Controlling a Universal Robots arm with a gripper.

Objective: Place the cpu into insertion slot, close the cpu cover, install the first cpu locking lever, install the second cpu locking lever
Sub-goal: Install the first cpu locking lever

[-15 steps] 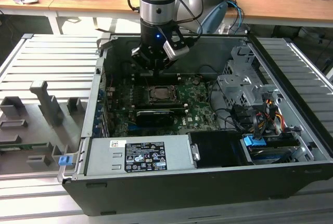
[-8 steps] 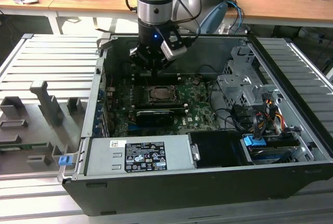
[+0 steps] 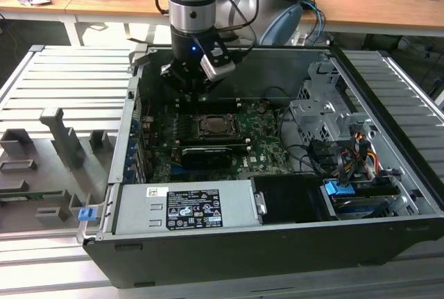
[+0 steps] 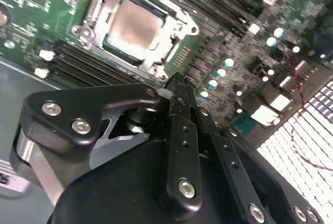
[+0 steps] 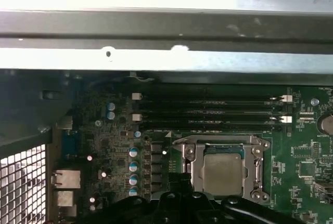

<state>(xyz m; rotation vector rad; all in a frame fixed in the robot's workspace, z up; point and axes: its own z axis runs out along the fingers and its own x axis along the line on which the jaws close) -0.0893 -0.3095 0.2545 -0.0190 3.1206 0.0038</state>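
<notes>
The cpu (image 5: pixel 222 173) lies flat in the insertion slot (image 3: pixel 215 127) on the green motherboard; its pale metal face (image 4: pixel 132 26) shows in both wrist views. The cpu cover (image 5: pixel 256 148), a silver frame, lies down around the chip (image 4: pixel 174 36). My black gripper (image 4: pixel 178 81) hangs above the board just beside the socket, toward the case's back wall. Its fingers meet at the tip with nothing between them. In the exterior view the gripper (image 3: pixel 189 82) sits under the arm's grey wrist, above and behind the socket.
The open computer case (image 3: pixel 277 243) has a power supply (image 3: pixel 184 205) at the front and a drive cage with cables (image 3: pixel 333 132) at the exterior view's right. A long black card (image 3: pixel 206 155) lies in front of the socket. Memory slots (image 5: pixel 208 110) run behind it.
</notes>
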